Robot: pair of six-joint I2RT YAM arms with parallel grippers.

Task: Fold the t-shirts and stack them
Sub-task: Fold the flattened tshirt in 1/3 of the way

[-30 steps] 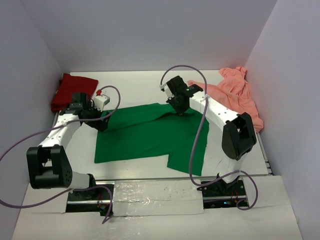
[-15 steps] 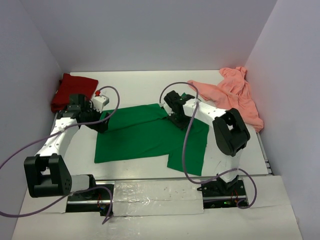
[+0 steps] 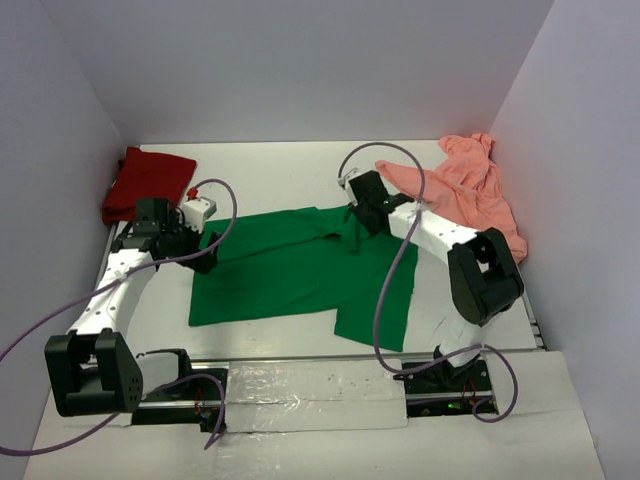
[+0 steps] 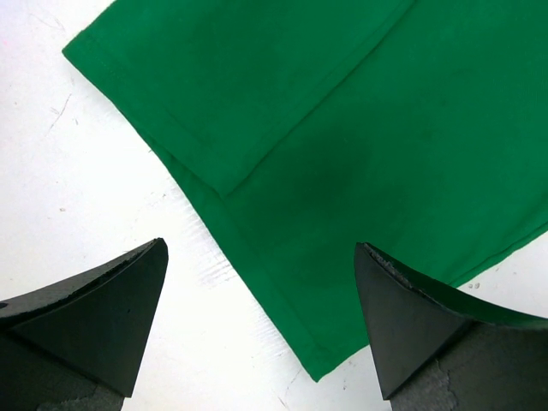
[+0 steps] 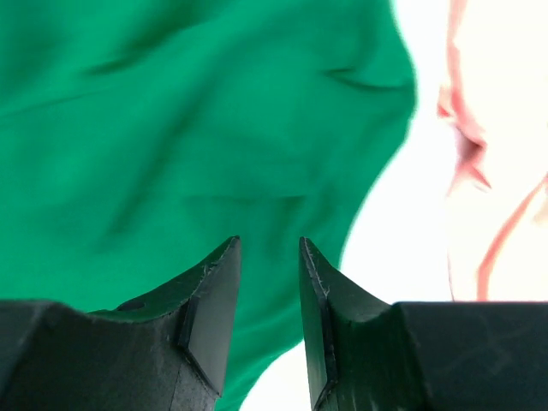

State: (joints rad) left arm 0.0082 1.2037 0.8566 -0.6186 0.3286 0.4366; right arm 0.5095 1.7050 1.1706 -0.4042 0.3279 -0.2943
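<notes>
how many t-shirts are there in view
3: green t-shirt spread in the middle, dark red t-shirt at the far left, salmon-pink t-shirt crumpled at the far right. None seems hidden.

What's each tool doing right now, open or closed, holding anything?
Left tool: wide open, empty, above the green t-shirt.
Right tool: partly open, empty.

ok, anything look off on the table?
Nothing damaged. The green t-shirt lies unevenly folded in the middle, one flap jutting toward the near edge. The salmon-pink t-shirt is crumpled in the far right corner; the dark red t-shirt folded far left.
</notes>
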